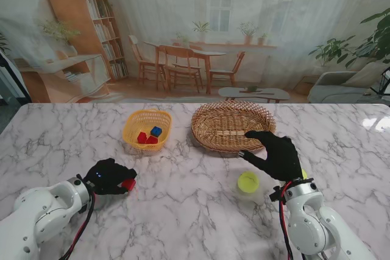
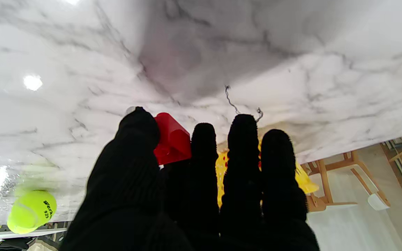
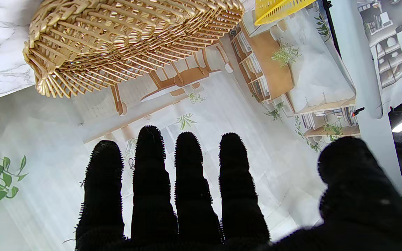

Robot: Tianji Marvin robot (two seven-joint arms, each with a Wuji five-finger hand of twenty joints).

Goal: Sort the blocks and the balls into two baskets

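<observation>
Two baskets stand at the far middle of the marble table [image 1: 183, 211]: a yellow basket [image 1: 147, 128] on the left, already holding two red blocks and a blue one, and a wicker basket [image 1: 233, 125] on the right, which looks empty from the stand's view. One red block [image 2: 171, 138] is in the left hand [image 1: 111, 176], near the left front of the table, pinched between the thumb and the curled fingers [image 2: 203, 146]; the hand is closed on it, and whether it has cleared the surface I cannot tell. The block looks rigid and light, with smooth flat faces, so opposing faces give the surest hold; a corner pinch would likely let it twist and slip. A tennis ball [image 1: 248, 181] rests on the table right of centre, just beside the right hand [image 1: 275, 153] on its near-left side. It should be light, felt-covered, slightly springy and prone to rolling, so wrapping the fingers around its widest part from above seems best. The right hand holds nothing: its fingers [image 3: 188, 164] are straight and a little apart, the thumb well out to the side, reaching toward the near rim of the wicker basket. A sliver of yellow-green behind that hand may be another ball; too little shows to say.
</observation>
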